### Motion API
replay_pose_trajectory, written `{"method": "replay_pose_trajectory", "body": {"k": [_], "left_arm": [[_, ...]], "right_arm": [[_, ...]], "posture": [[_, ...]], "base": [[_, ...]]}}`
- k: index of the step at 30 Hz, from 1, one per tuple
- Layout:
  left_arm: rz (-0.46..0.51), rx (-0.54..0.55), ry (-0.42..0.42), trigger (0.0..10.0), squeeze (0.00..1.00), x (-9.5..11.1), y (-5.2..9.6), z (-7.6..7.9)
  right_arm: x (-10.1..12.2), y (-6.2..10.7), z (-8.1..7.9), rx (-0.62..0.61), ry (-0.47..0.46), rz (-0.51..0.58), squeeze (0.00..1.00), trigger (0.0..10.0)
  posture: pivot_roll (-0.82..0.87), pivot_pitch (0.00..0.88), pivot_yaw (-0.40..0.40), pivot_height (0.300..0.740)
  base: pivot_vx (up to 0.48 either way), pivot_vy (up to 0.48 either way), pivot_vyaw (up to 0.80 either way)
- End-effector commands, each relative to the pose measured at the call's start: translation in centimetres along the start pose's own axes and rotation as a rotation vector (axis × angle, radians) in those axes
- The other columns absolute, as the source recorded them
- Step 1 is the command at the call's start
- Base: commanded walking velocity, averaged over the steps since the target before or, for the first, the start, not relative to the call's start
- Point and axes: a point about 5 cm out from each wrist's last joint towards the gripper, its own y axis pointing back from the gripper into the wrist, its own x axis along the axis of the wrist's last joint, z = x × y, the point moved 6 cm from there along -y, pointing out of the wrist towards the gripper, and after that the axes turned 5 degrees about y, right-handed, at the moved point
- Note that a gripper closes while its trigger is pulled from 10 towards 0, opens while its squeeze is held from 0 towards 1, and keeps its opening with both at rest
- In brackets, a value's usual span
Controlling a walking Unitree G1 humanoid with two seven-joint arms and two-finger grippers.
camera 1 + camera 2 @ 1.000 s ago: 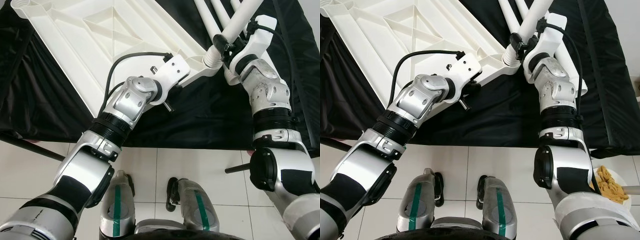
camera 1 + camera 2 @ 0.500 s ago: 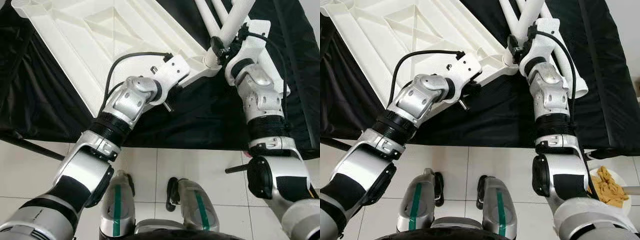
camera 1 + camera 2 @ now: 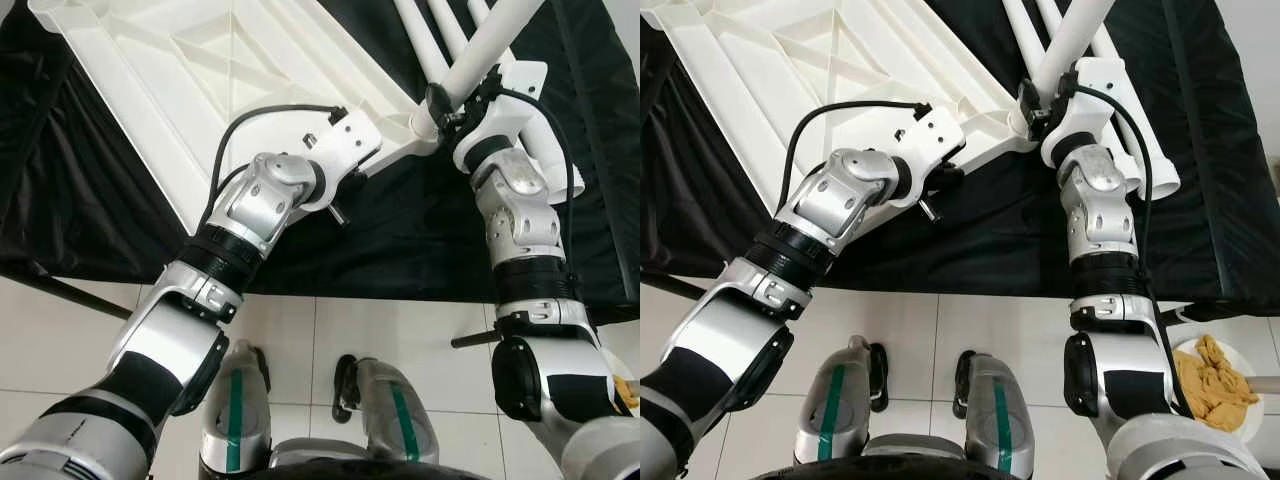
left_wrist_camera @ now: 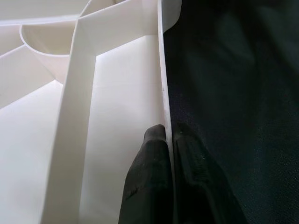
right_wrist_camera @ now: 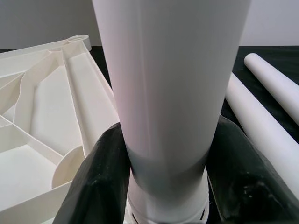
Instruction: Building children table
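We see the white tabletop (image 3: 215, 75) lying underside up on the black cloth (image 3: 420, 235). Our left gripper (image 4: 169, 140) pinches its near rim between both fingers, forearm stretched forward. Our right gripper (image 5: 166, 172) clasps a white leg (image 5: 170, 79) standing in the corner socket (image 3: 422, 122), arm reaching straight ahead. Spare legs (image 3: 1120, 110) lie just beside.

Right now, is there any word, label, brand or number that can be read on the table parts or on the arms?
None: no text can be read on the white tabletop, the table leg, the black cloth or the silver arms.
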Motion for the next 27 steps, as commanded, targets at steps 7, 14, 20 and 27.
{"method": "replay_pose_trajectory", "body": {"k": [7, 14, 20, 27], "left_arm": [[0.037, 0.049, -0.047, 10.0, 0.00, 1.4, 0.4, -0.8], [0.037, 0.049, -0.049, 10.0, 0.00, 1.5, 0.5, -0.7], [0.041, 0.044, -0.049, 10.0, 0.00, 1.6, 0.5, -0.5], [0.046, 0.037, -0.051, 10.0, 0.00, 1.6, 0.5, -0.3]], "right_arm": [[-4.2, 0.1, -0.5, 0.000, -0.057, -0.171, 0.00, 10.0], [-3.3, -0.6, -0.3, -0.001, -0.057, -0.164, 0.00, 10.0], [-2.8, -1.3, -0.5, 0.013, -0.046, -0.168, 0.00, 10.0], [-3.0, -2.1, -0.5, 0.001, -0.041, -0.202, 0.00, 10.0]], "posture": [[0.05, 0.074, -0.001, 0.740], [0.05, 0.076, -0.002, 0.740], [0.05, 0.079, -0.005, 0.740], [0.05, 0.076, -0.005, 0.740]], "base": [[0.000, 0.000, 0.00], [0.000, 0.000, 0.00], [0.000, 0.000, 0.00], [0.000, 0.000, 0.00]]}}
